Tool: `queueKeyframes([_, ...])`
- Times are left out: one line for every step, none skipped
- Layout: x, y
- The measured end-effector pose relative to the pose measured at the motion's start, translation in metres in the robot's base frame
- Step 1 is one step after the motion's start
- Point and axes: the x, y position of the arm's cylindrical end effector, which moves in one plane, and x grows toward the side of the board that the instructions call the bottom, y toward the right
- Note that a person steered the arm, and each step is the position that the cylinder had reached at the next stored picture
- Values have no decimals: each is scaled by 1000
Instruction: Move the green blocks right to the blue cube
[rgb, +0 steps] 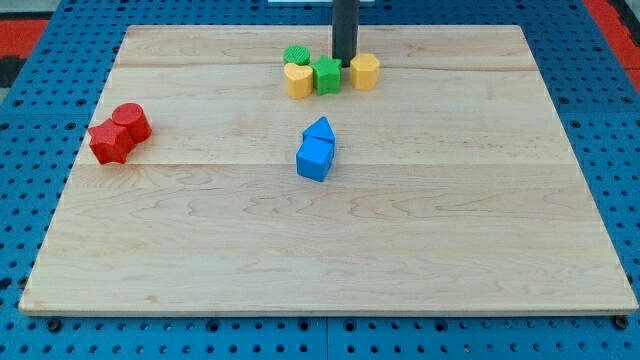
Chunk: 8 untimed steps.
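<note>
Two green blocks sit near the view's top centre: a round ridged green block (296, 54) and a green star-shaped block (327, 75) to its lower right. The blue cube (314, 159) lies near the board's middle, touching a blue pointed block (320, 131) just above it. My tip (343, 62) is the end of the dark rod at the view's top, just to the upper right of the green star block and close to it, between it and a yellow hexagonal block (365, 71).
A yellow heart-shaped block (298, 80) touches the green star's left side. A red cylinder (130, 122) and a red star-like block (108, 142) sit together at the view's left. The wooden board (480, 220) rests on a blue pegboard.
</note>
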Motion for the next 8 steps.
queueKeyframes([5,-12])
queueKeyframes([-34,-29])
queueKeyframes([-45,-53])
queueKeyframes([-30,-64])
queueKeyframes([-15,-77])
queueKeyframes([-19,-105])
queueKeyframes([-12,-136])
queueKeyframes([14,-135])
